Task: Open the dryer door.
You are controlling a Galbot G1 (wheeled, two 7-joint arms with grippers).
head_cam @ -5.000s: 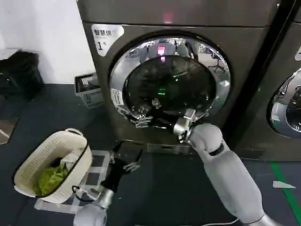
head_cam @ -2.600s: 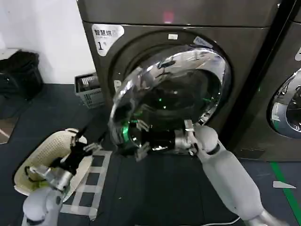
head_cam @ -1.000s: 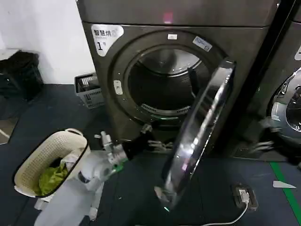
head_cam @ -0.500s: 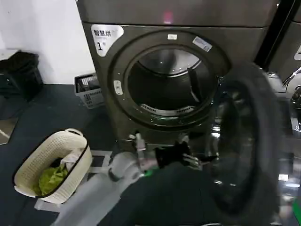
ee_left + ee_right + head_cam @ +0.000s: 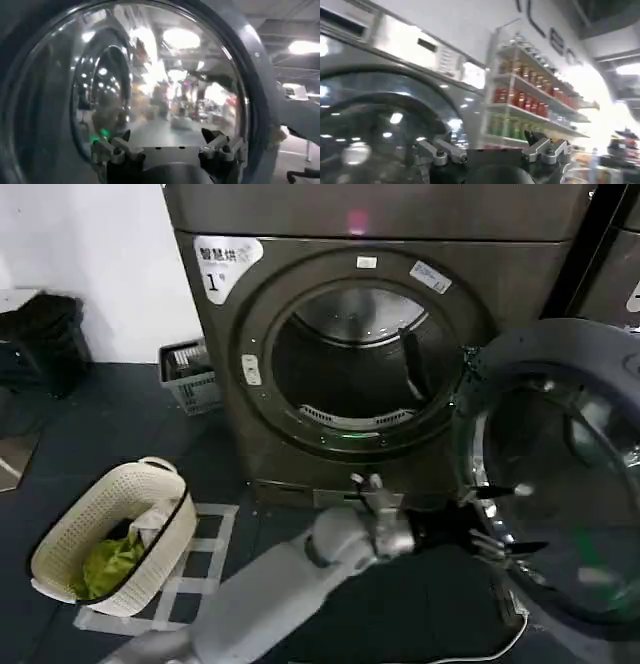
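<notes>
Both fingers of the left gripper [image 5: 497, 536] stand spread with nothing between them, tips up against the inner glass of the dryer door [image 5: 560, 474]. That door is swung wide, its grey-rimmed back facing the room just beyond the gripper. Behind the gripper, the dryer [image 5: 360, 344] shows its round opening fully bare, so the opening looks essentially done; the gripper is still pushing the door wider. Farther off, a white sticker [image 5: 226, 262] reads "1". The right gripper [image 5: 490, 150] also hangs spread and empty.
</notes>
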